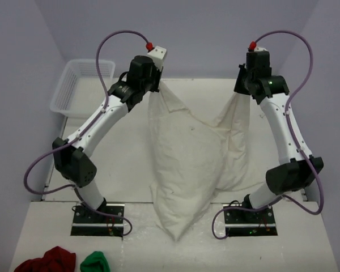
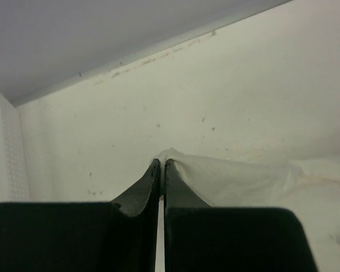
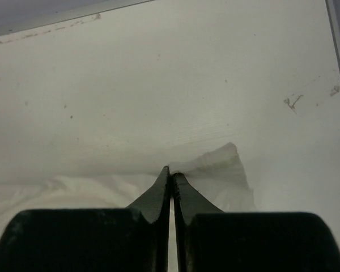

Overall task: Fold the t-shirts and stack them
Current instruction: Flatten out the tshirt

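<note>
My left gripper [image 2: 160, 162] is pinched tight on one edge of the t-shirt [image 1: 187, 164], and my right gripper [image 3: 171, 171] is clamped just as hard on another edge. Between them the off-white cloth sags in a dip over the far part of the table [image 1: 124, 153]. The rest of it trails toward me, ending in a point between my two bases. The tabletop is white, with faint scuffs and specks. Pale lilac walls close it in at the back and sides. A white mesh basket [image 1: 73, 85] sits at the far left corner. At the near left edge lie a dark red cloth bundle [image 1: 48, 260] and a green cloth bundle [image 1: 95, 263], well apart from the shirt.
</note>
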### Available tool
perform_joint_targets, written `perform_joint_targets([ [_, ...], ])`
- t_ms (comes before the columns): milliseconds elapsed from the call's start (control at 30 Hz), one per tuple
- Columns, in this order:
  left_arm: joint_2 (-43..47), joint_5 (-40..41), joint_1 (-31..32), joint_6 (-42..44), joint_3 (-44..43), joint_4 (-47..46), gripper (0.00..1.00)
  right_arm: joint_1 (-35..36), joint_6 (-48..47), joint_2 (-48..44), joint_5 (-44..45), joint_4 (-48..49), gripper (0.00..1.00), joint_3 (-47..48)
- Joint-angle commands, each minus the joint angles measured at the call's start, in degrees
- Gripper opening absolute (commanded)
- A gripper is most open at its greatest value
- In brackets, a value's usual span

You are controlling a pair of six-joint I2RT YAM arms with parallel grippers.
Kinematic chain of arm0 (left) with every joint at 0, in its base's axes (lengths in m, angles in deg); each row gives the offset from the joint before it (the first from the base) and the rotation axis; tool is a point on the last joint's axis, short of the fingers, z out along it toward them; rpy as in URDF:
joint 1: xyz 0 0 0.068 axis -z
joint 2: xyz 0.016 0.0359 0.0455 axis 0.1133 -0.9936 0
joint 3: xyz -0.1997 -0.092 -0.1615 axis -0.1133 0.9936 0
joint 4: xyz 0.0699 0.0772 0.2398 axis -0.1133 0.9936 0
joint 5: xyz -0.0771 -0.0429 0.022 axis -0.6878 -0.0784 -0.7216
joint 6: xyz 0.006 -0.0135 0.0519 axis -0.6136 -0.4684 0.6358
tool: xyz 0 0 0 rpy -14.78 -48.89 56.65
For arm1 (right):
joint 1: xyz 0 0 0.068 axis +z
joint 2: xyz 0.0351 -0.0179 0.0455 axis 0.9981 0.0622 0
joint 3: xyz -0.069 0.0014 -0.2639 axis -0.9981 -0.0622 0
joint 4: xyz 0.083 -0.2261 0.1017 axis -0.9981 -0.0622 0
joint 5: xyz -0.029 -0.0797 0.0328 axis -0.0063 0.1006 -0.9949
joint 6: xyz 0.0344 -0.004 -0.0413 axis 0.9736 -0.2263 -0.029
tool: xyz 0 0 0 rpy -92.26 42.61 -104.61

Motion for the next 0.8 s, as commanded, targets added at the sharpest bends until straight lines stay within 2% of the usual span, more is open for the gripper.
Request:
perform_joint_targets([
  [0, -2.4, -3.9, -5.8, -2.7, -0.1, -8.0, 0.0, -1.0, -1.8, 2.7, 1.6, 5.3, 0.0, 4.0],
  [33, -5.5, -5.1, -8.6, -4.0, 0.0, -8.7, 0.0, -1.4, -2.1, 4.6, 1.3, 5.4, 0.0, 4.6],
  [200, -15.0, -3.8, -12.2, -2.6, -4.2, -9.1, 0.0, -3.2, -2.7, 16.7, -0.2, 5.1, 0.0, 9.5],
  [400, -20.3, -4.2, -15.3, -0.3, -12.4, -7.5, 0.0, -5.8, -4.1, 22.4, -1.4, 5.2, 0.0, 12.2],
  [467, -19.1, -6.3, -15.4, -0.7, -13.5, -7.6, 0.0, -5.7, -4.2, 20.4, -1.6, 7.3, 0.0, 9.9],
  [600, -8.6, -9.8, -13.0, -1.8, -11.6, -8.8, 0.0, -5.0, -4.1, 11.7, -2.2, 8.7, 0.0, 6.3],
  [700, 0.5, -13.0, -11.1, -2.3, -12.5, -7.4, 0.0, -3.4, -4.5, 3.4, -1.9, 6.4, 0.0, 7.9],
  [767, 4.1, -14.6, -9.6, -3.0, -15.1, -3.2, 0.0, -2.6, -4.7, -2.6, -3.0, 3.6, 0.0, 11.0],
])
